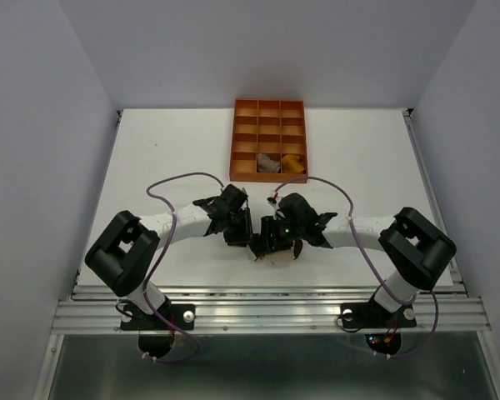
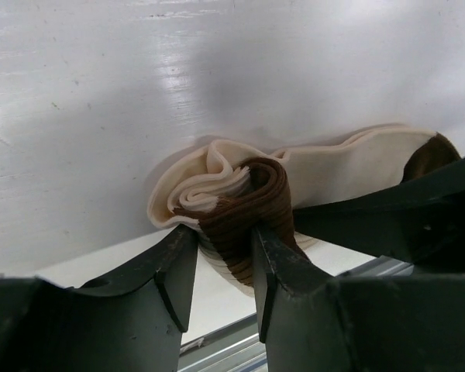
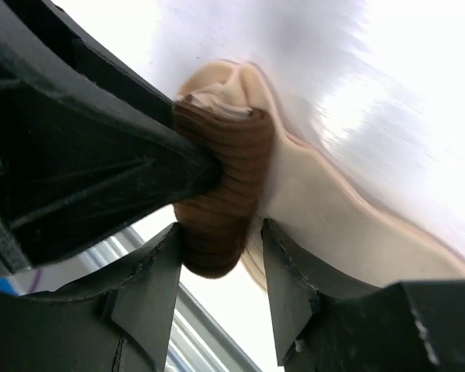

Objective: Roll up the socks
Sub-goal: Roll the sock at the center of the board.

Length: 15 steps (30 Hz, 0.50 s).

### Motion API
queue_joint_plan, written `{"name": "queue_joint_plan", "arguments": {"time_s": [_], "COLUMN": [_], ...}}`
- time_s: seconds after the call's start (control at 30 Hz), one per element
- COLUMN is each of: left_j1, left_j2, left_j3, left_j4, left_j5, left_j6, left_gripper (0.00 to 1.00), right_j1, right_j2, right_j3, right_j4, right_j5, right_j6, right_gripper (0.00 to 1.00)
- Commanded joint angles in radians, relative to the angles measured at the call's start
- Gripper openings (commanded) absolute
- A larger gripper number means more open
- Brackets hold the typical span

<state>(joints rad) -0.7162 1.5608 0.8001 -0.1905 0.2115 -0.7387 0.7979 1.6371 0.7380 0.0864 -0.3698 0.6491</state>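
Our left gripper (image 2: 225, 267) pinches the brown ribbed roll of the cream fabric sock (image 2: 333, 167) between narrowed jaws. Our right gripper (image 3: 221, 287) straddles it, jaws part open and loose, so it could unwind.

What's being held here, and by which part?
The left gripper pinches the cream sock by its brown ribbed cuff. The right gripper straddles the same cuff with jaws open, not gripping.
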Motion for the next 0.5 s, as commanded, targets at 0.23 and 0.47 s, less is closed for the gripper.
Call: {"name": "queue_joint_plan", "arguments": {"time_s": [0.23,0.47], "left_j1": [-0.034,-0.049], "left_j2": [0.065,0.074], "left_j3": [0.034,0.068], "left_j4": [-0.231,-0.297], "left_j5": [-0.127,-0.147], "left_j6": [-0.004,-0.014], "left_gripper": [0.41,0.4], "right_j1": [0.106,0.302], "right_j2": [-0.177,-0.165], "right_j3": [0.049,0.103], "right_j4": [-0.201,-0.182], "right_j5": [0.288,0.53], "right_j6": [-0.21,-0.287], "right_gripper": [0.54,0.55]}}
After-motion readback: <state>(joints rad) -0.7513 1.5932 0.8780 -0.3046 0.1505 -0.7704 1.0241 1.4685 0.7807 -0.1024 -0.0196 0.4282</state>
